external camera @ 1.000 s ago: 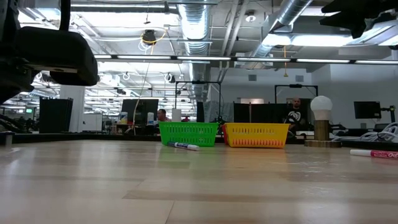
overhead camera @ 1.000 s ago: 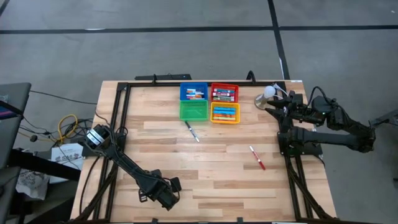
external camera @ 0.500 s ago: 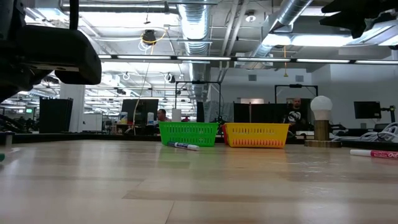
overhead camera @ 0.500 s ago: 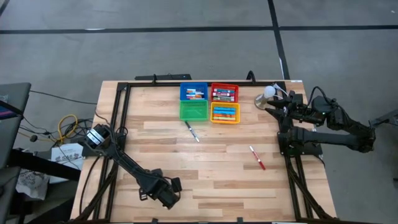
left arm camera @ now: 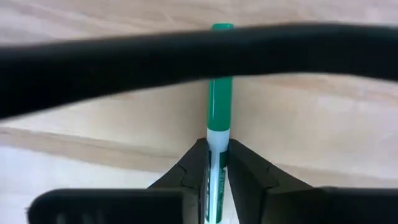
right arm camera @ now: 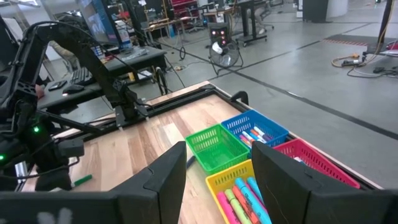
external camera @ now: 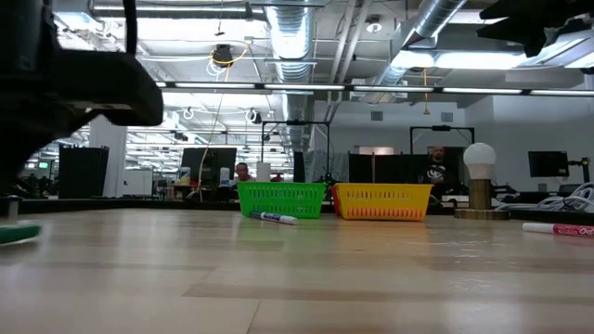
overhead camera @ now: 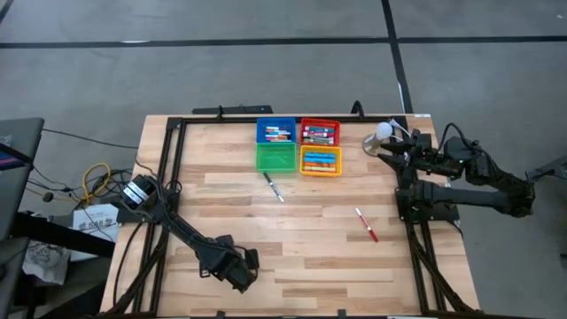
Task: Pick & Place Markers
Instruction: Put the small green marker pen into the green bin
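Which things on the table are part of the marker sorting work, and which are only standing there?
Part of the job:
- green marker, held in the left claw
- red marker and dark-tipped marker, loose on the table
- four bins

Only there:
- white ball lamp
- right claw, waiting open near the table's far right corner

Grey floor (overhead camera: 266,62), ceiling ducts (external camera: 292,37)

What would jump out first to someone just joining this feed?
Probably the left gripper at the table's near edge, shut on a green-capped marker. Next, the four bins clustered at the far edge: the blue, red and yellow ones hold markers, the green one looks empty. Two loose markers lie on the wood, a dark-capped one near the green bin and a red one toward the right arm.
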You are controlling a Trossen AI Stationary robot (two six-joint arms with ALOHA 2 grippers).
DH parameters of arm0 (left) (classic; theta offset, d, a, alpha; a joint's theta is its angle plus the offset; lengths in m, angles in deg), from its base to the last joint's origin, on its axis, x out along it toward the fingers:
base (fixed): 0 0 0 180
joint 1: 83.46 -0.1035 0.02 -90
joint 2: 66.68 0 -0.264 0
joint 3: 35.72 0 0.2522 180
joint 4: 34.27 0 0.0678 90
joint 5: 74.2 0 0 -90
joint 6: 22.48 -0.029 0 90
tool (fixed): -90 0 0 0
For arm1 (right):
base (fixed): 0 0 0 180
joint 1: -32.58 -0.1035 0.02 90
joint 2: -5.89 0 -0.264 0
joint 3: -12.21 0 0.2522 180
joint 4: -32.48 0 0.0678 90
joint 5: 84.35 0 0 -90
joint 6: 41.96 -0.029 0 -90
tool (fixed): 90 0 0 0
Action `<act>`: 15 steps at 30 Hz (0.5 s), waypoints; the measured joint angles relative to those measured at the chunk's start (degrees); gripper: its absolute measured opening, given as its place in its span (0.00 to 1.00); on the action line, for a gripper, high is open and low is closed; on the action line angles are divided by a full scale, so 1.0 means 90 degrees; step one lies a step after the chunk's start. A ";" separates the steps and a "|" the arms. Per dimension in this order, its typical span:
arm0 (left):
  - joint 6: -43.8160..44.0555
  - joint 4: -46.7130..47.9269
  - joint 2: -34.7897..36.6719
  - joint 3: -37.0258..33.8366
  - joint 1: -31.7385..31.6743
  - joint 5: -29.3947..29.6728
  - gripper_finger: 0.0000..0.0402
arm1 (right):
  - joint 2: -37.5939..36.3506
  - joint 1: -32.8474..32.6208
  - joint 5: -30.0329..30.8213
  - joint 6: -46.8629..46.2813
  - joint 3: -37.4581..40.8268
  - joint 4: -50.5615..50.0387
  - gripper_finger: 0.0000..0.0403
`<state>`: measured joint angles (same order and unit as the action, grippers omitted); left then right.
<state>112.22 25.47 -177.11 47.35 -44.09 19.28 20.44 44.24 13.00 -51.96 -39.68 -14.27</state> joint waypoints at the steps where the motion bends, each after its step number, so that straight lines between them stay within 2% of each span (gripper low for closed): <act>1: -0.0009 0.0028 0.0017 -0.0005 -0.0009 0.0115 0.13 | 0.0000 0.0000 0.0000 -0.0001 0.0000 0.0000 0.42; 6: -0.0209 0.0021 0.0073 -0.0008 -0.0095 0.0560 0.10 | 0.0001 -0.0001 0.0000 -0.0004 0.0000 -0.0001 0.42; 15: -0.1215 -0.0105 0.0187 0.0007 -0.0578 0.0516 0.13 | 0.0000 -0.0001 0.0000 -0.0005 0.0000 0.0000 0.42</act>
<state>101.29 24.53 -175.42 47.41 -49.29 23.92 20.44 44.22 13.00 -52.00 -39.68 -14.27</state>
